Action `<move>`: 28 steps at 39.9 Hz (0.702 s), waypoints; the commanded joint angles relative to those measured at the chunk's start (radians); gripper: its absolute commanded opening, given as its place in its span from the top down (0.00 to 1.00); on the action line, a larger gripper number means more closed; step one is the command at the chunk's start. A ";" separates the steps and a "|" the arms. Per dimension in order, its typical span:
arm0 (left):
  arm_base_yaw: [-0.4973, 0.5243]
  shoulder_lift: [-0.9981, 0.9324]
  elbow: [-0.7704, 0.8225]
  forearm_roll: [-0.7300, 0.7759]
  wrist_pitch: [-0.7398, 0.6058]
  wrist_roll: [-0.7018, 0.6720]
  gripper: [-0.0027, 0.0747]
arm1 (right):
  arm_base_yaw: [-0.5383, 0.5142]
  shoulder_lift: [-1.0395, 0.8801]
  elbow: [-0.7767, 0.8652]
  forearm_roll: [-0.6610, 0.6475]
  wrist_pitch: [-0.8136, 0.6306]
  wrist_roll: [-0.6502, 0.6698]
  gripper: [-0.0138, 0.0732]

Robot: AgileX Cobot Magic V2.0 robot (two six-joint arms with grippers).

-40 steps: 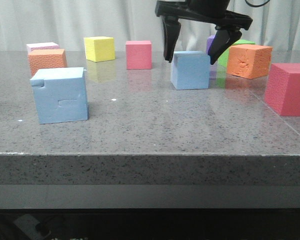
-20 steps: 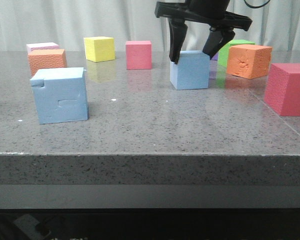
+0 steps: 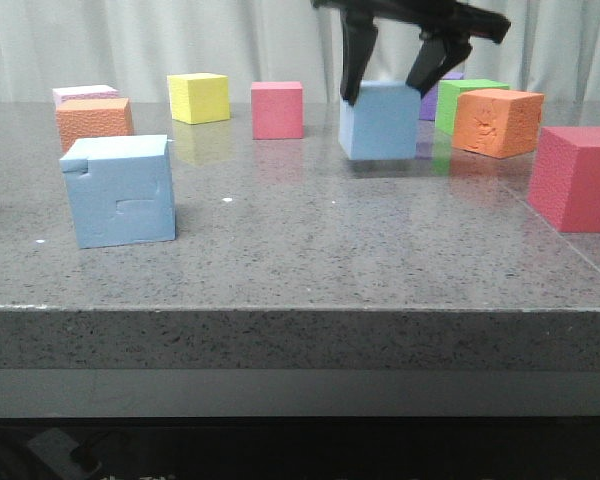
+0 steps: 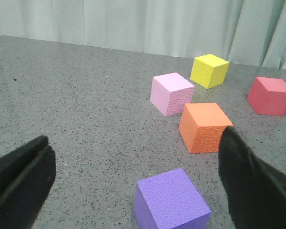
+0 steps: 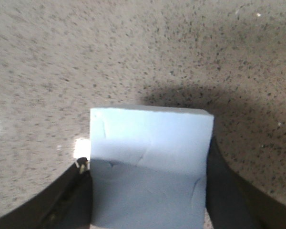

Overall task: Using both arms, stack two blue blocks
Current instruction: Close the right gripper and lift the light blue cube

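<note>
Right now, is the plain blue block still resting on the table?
No, the plain blue block hangs clear of the table in the right pincer, with a gap beneath it.

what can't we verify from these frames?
- Front view: right pincer cut off by the top edge above its fingers.
- Front view: left pincer not in frame.
- Right wrist view: held blue block hides whatever is beneath; lower part cut off.
- Front view: purple cube partly hidden behind the block.

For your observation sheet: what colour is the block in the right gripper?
Light blue block, clearest in the front view.
</note>
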State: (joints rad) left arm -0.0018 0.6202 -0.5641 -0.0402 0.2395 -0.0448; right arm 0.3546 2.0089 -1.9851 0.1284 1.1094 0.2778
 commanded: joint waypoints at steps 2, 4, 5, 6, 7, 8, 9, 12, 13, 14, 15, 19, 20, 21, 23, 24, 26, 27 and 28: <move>0.000 0.005 -0.039 -0.001 -0.083 -0.006 0.10 | -0.002 -0.103 -0.032 0.056 -0.019 0.023 0.48; 0.000 0.005 -0.039 -0.001 -0.083 -0.006 0.10 | -0.002 -0.111 -0.032 0.080 -0.012 0.023 0.48; 0.000 0.005 -0.039 -0.001 -0.083 -0.006 0.10 | -0.002 -0.115 -0.032 0.092 -0.006 0.023 0.48; 0.000 0.005 -0.039 -0.001 -0.083 -0.006 0.10 | -0.001 -0.118 -0.032 0.102 0.001 0.023 0.48; 0.000 0.005 -0.039 -0.001 -0.083 -0.006 0.10 | 0.001 -0.120 -0.032 0.107 0.005 0.023 0.48; 0.000 0.005 -0.039 -0.001 -0.083 -0.006 0.10 | 0.007 -0.122 -0.032 0.108 0.010 0.023 0.48; 0.000 0.005 -0.039 -0.001 -0.083 -0.006 0.10 | 0.010 -0.123 -0.032 0.108 0.014 0.023 0.48; 0.000 0.005 -0.039 -0.001 -0.083 -0.006 0.10 | 0.029 -0.124 -0.032 0.108 0.033 0.023 0.48; 0.000 0.005 -0.039 -0.001 -0.083 -0.006 0.10 | 0.037 -0.124 -0.032 0.108 0.042 0.023 0.48; 0.000 0.005 -0.039 -0.001 -0.083 -0.006 0.10 | 0.045 -0.123 -0.032 0.108 0.049 0.023 0.48; 0.000 0.005 -0.039 -0.001 -0.083 -0.006 0.10 | 0.056 -0.120 -0.032 0.108 0.057 0.024 0.48; 0.000 0.005 -0.039 -0.001 -0.083 -0.006 0.10 | 0.090 -0.114 -0.031 0.105 0.080 0.047 0.48; 0.000 0.005 -0.039 -0.001 -0.083 -0.006 0.10 | 0.095 -0.112 -0.027 0.105 0.083 0.063 0.48; 0.000 0.005 -0.039 -0.001 -0.083 -0.006 0.10 | 0.102 -0.111 -0.024 0.105 0.083 0.074 0.48; 0.000 0.005 -0.039 -0.001 -0.083 -0.006 0.10 | 0.114 -0.107 -0.019 0.105 0.080 0.093 0.48; 0.000 0.005 -0.039 -0.001 -0.083 -0.006 0.10 | 0.119 -0.104 -0.017 0.105 0.078 0.100 0.48; 0.000 0.005 -0.039 -0.001 -0.083 -0.006 0.10 | 0.130 -0.095 -0.016 0.105 0.080 0.109 0.48; 0.000 0.005 -0.039 -0.001 -0.083 -0.006 0.10 | 0.135 -0.090 -0.015 0.103 0.080 0.110 0.48; 0.000 0.005 -0.039 -0.001 -0.083 -0.006 0.10 | 0.140 -0.085 -0.015 0.103 0.080 0.111 0.48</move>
State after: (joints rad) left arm -0.0018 0.6202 -0.5641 -0.0402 0.2395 -0.0448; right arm 0.4832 1.9643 -1.9790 0.2205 1.2127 0.3766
